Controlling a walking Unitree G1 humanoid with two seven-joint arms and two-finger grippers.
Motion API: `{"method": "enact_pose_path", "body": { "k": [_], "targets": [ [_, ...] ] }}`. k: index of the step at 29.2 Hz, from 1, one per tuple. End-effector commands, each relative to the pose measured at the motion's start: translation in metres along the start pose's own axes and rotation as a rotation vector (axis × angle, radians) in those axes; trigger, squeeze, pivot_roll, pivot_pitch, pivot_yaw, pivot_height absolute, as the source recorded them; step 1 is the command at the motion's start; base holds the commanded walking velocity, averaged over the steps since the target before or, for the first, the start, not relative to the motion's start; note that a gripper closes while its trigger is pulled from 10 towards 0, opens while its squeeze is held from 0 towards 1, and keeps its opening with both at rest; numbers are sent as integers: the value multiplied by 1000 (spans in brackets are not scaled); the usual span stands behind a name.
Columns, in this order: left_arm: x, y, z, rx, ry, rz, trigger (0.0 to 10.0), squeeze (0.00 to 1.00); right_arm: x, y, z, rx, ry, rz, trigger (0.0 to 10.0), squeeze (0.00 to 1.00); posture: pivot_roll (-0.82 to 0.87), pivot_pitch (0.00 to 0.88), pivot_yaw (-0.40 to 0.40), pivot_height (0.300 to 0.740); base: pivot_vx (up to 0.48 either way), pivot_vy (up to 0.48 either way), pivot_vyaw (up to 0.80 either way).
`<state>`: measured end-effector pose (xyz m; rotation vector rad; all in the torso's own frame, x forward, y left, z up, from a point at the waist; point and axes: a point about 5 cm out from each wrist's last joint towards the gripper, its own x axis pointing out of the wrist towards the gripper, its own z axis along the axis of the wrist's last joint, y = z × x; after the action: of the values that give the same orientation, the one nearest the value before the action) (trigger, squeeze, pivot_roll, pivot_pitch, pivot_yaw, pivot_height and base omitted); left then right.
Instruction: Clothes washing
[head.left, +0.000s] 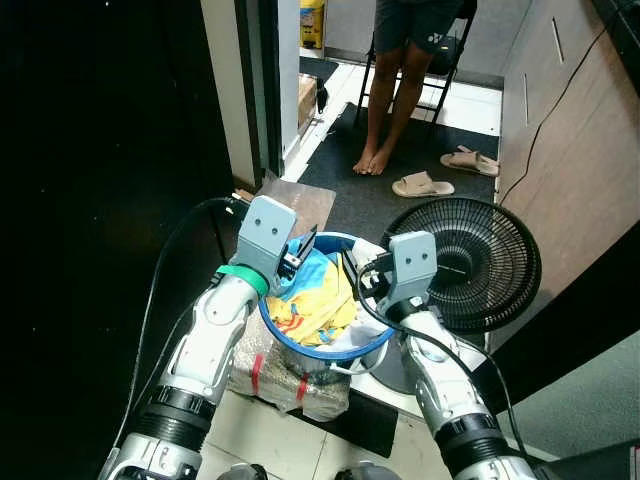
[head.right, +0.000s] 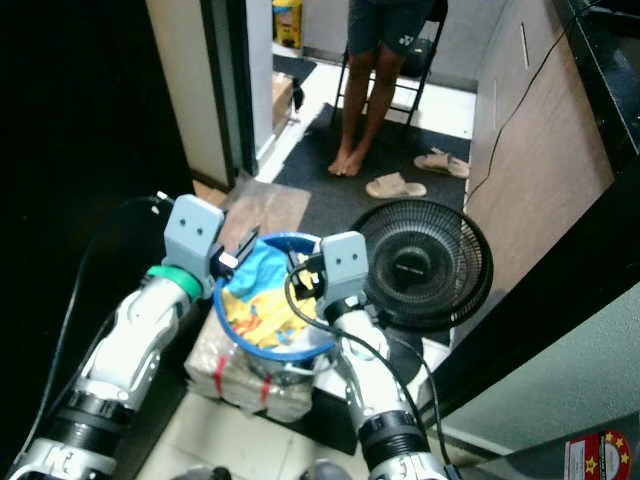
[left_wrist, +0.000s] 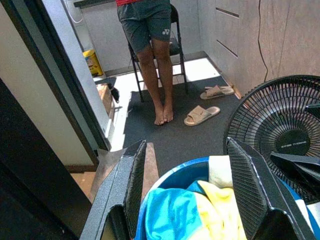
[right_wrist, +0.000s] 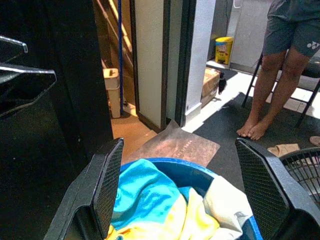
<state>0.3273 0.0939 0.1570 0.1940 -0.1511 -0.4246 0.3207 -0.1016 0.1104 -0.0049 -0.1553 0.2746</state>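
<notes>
I have both claws up at the blue laundry basin (head.left: 322, 352), one on each side of its rim. The left claw (head.left: 300, 250) is spread wide, its fingers (left_wrist: 127, 187) above the basin's left side; the right claw (head.left: 362, 277) is just as wide, its fingers (right_wrist: 107, 185) either side of the basin. I cannot tell whether either touches the plastic. The round basin sits upright, mouth up, heaped with crumpled clothes (head.left: 315, 295) in turquoise, yellow and white. A black floor fan (head.left: 470, 262) stands just beside it. A barefoot person (head.left: 395, 90) stands beyond on the dark mat (head.left: 400, 215), near tan slippers (head.left: 422, 185).
</notes>
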Motion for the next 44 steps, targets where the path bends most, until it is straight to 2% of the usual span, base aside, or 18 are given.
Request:
{"method": "enact_pose_path", "body": {
  "k": [1, 34, 44],
  "targets": [
    [1, 1, -2, -6, 14, 5, 10000, 0, -1, -1, -1, 14, 10, -8, 10000, 0, -81, 0, 32, 665, 0, 0, 0],
    [0, 0, -3, -3, 24, 1, 10000, 0, 0, 1, -1, 17, 13, -5, 10000, 0, -75, 0, 35, 590, 0, 0, 0],
    [0, 0, -3, -4, 25, 2, 10000, 0, 0, 1, -2, 16, 15, -2, 10000, 0, -72, 0, 34, 550, 0, 0, 0]
  ]
}}
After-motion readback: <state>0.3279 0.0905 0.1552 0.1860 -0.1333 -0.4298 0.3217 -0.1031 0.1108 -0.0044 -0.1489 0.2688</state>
